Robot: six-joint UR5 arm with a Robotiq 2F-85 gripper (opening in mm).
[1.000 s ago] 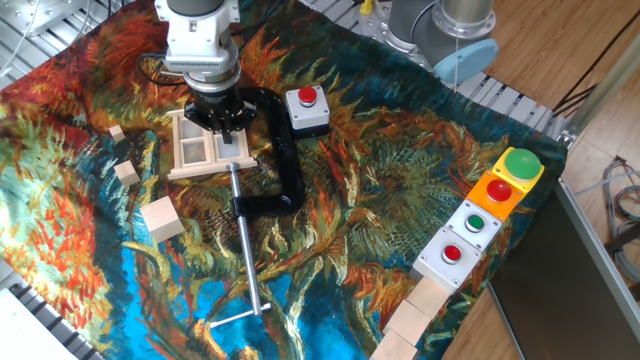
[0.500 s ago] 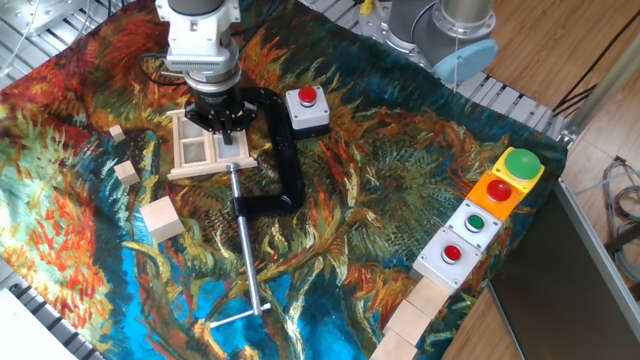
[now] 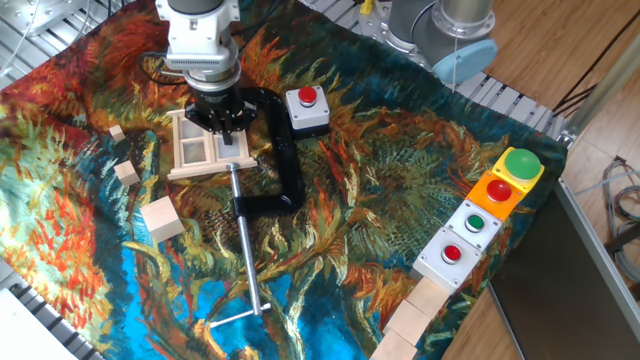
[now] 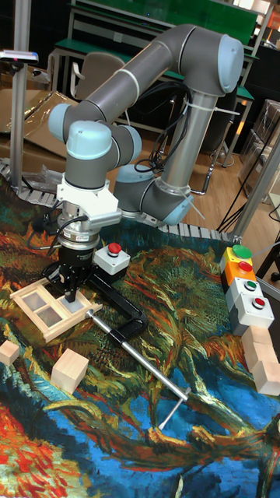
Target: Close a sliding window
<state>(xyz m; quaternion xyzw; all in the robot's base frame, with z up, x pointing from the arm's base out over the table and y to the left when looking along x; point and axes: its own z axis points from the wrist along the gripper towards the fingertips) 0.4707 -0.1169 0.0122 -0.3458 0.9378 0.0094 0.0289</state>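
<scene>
The sliding window (image 3: 192, 152) is a small pale wooden frame with several small panes, lying flat on the patterned cloth at the left rear. It also shows at the left of the tall fixed view as the sliding window (image 4: 43, 302). My gripper (image 3: 223, 128) points straight down over its right half, near the right edge. In the tall fixed view the gripper (image 4: 71, 296) has its fingertips drawn together, reaching into the frame's right part. Nothing is held between them. The right half is partly hidden by the gripper.
A black C-clamp (image 3: 288, 165) with a long metal screw bar (image 3: 247, 250) lies right beside the window. A grey box with a red button (image 3: 307, 109) stands behind it. Wooden cubes (image 3: 162, 220) lie in front left. A row of button boxes (image 3: 500, 190) and stacked cubes (image 3: 415, 310) line the right edge.
</scene>
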